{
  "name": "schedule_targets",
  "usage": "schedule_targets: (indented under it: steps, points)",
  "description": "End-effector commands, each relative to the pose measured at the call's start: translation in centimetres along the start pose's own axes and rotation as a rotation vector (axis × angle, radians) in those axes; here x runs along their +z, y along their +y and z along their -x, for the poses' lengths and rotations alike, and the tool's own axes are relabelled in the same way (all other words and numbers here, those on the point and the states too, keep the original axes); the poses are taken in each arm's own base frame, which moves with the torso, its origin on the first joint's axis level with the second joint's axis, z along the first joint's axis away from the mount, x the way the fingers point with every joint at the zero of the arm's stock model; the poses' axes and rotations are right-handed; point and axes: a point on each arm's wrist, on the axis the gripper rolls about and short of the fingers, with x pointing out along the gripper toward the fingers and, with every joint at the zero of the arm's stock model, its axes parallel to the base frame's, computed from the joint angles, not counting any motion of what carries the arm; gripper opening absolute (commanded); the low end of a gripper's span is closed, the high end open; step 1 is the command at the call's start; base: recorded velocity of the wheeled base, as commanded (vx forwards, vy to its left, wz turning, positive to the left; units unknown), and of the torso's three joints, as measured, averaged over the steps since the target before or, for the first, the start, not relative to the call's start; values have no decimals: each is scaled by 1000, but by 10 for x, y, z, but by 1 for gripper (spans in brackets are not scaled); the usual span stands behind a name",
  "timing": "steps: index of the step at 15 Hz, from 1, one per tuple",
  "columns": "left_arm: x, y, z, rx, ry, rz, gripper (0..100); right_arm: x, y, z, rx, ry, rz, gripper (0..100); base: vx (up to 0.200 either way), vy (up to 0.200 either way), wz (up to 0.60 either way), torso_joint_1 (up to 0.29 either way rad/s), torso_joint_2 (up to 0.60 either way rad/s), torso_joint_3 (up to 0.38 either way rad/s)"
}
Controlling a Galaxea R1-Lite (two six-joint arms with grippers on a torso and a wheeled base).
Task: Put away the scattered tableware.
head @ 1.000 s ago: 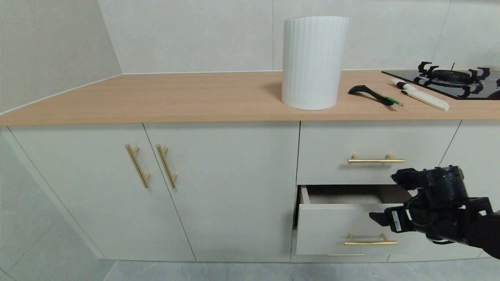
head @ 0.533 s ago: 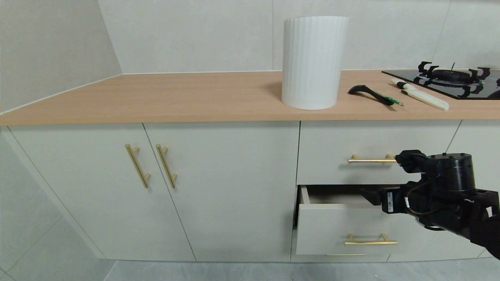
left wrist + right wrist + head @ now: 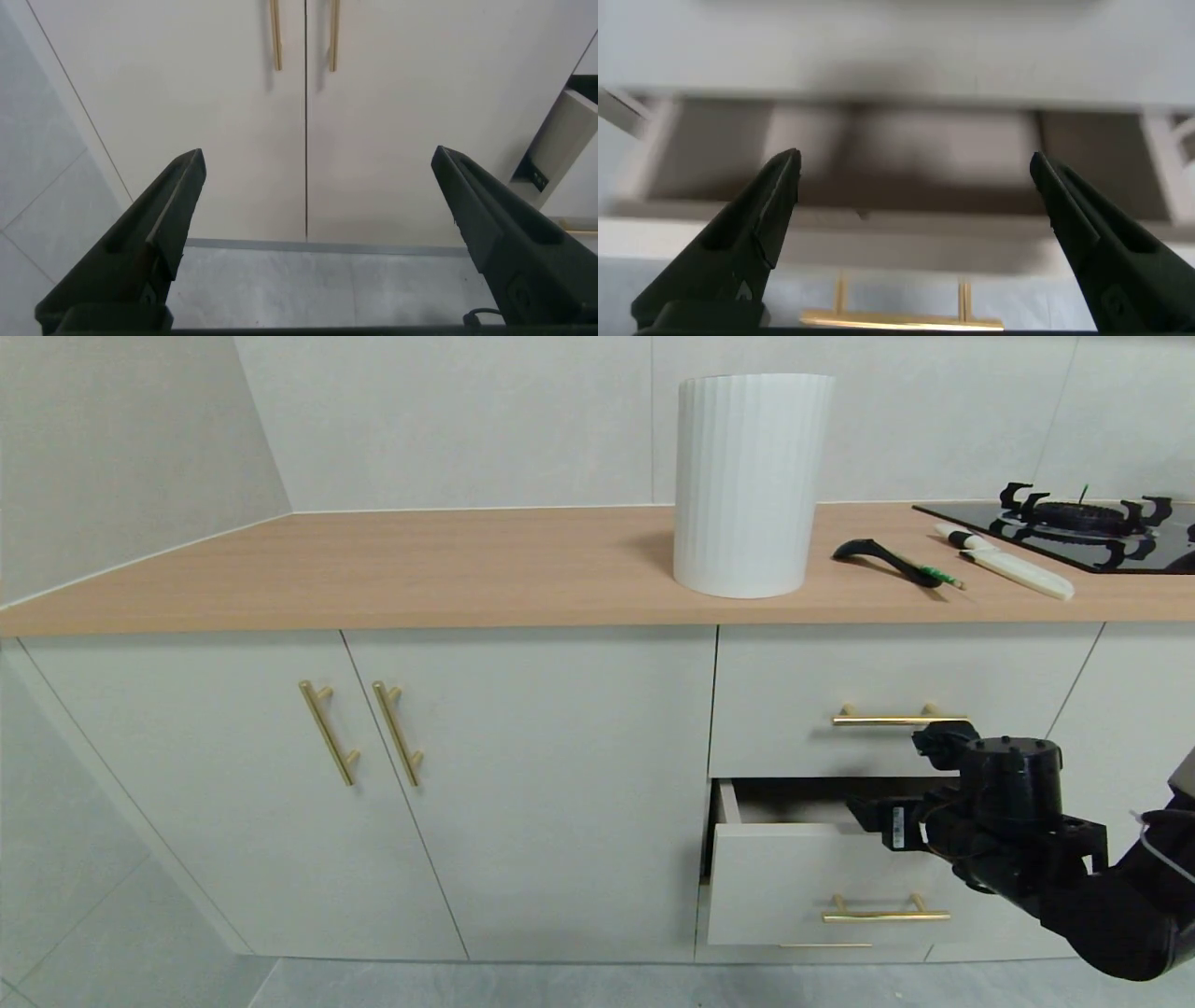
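Right gripper: was moving, spread wide, seemingly just before the open drawer.
Left gripper: jaws apart, faced cabinet doors.

You have bright, even light from overhead. The white canister throws a faint, soft shadow leftward on the surface. The hob's black glass carries a mild sheen without harsh glare. Inside the open drawer it is dim, in the right wrist view too.

Right arm matt black; drum-shaped wrist joint; thin pale cable; small white label; fingers long, tapering black wedges.
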Motion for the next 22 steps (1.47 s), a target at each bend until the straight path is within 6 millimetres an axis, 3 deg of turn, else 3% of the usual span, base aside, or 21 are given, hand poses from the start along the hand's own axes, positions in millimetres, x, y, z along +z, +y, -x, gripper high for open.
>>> schedule_targets:
  steps: [1,22]
  points:
    - [0,0,0,1,2,0,100,-10,0,-6,-3,37,9,100,0,0,0,0,0,0]
    - [0,0,0,1,0,0,100,-10,-2,8,4,77,34,100,0,0,0,0,0,0]
